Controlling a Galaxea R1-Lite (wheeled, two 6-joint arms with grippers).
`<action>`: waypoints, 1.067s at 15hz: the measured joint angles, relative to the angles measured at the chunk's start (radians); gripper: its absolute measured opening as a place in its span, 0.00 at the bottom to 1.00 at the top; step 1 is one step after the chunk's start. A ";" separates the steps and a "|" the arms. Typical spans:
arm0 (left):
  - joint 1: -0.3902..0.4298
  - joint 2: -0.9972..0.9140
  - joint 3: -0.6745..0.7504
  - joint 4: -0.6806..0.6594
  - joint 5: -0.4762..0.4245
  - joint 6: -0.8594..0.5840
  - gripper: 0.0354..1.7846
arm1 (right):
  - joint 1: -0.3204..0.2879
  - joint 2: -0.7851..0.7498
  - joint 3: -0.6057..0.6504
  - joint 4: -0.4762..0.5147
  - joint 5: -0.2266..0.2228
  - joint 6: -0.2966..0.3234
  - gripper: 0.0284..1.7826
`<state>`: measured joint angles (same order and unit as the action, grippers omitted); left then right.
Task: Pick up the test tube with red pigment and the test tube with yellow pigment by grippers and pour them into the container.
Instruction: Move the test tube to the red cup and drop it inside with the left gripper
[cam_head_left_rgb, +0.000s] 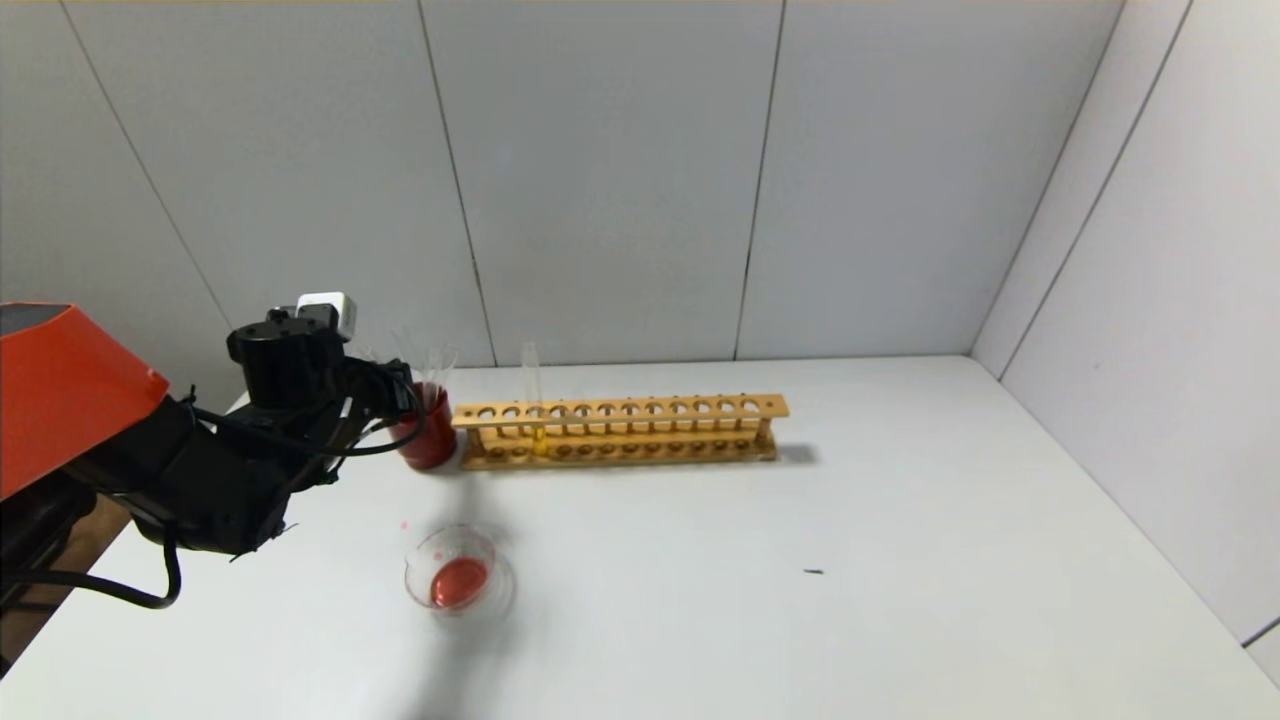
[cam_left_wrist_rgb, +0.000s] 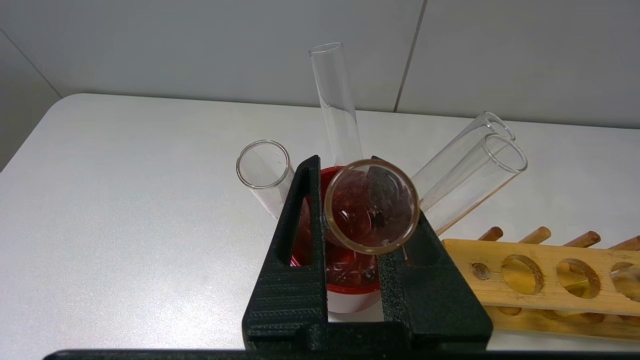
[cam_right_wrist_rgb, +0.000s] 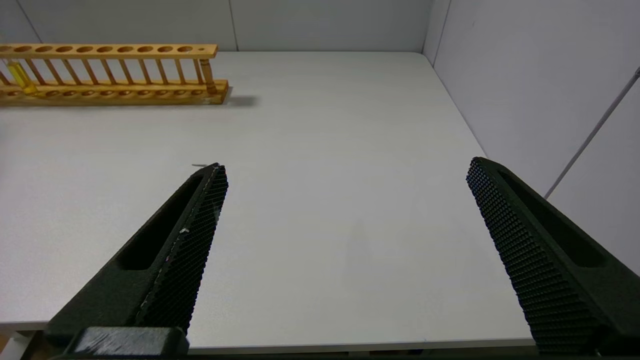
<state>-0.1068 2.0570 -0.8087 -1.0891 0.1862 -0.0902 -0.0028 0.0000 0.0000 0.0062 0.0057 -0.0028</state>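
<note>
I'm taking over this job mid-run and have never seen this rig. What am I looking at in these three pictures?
It is a two-armed robot. One picture looks down from its head; the other two come from cameras on its wrists.

On the white table stands a wooden rack holding the test tube with yellow pigment. At the rack's end nearest the left arm is a red cup with colourless tubes leaning in it. Nearer the robot is the container, a clear dish with red liquid in it.

The left pincer grips the test tube with red pigment over the red cup, its mouth facing the wrist camera. The right pincer is open, holds nothing and hovers over bare table.
</note>
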 joint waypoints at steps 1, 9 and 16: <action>0.000 0.001 0.000 0.000 0.000 0.000 0.17 | 0.000 0.000 0.000 0.000 0.000 0.000 0.98; 0.000 0.009 -0.019 0.004 0.003 0.006 0.18 | 0.000 0.000 0.000 0.000 0.000 0.000 0.98; -0.004 0.000 -0.029 0.002 0.003 0.011 0.68 | 0.000 0.000 0.000 0.000 0.000 0.000 0.98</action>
<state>-0.1106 2.0574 -0.8374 -1.0872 0.1894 -0.0794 -0.0032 0.0000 0.0000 0.0062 0.0053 -0.0028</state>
